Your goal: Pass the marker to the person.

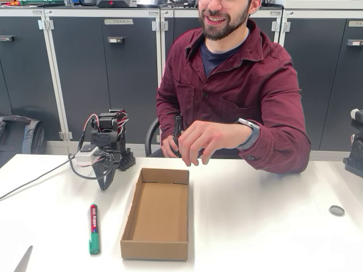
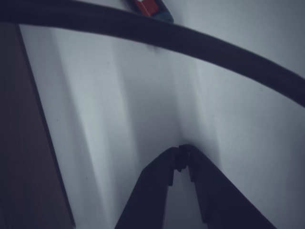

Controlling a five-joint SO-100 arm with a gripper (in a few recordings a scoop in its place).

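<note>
Marker (image 1: pixel 93 229) lies flat on the bench (image 1: pixel 261 226), nearest the camera, in front of the hand (image 1: pixel 106 180) and apart from it. Hand points down, fingers together, holding nothing. Beside it sits a cardboard box (image 1: pixel 156 214); beyond, the person (image 1: pixel 238 85).

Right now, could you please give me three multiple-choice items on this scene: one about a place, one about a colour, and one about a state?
1. Where does the marker lie in the fixed view?
A. inside the cardboard box
B. on the table, left of the cardboard box
C. in the person's hand

2. What colour is the marker's cap?
A. green
B. black
C. yellow

3. How is the claw?
A. shut on the marker
B. wide open
C. shut, holding nothing

Answers: 1 B, the marker rests on the white table beside the box's left wall. 2 A, its near end is green. 3 C, the wrist view shows the tips together with nothing between them.
</note>
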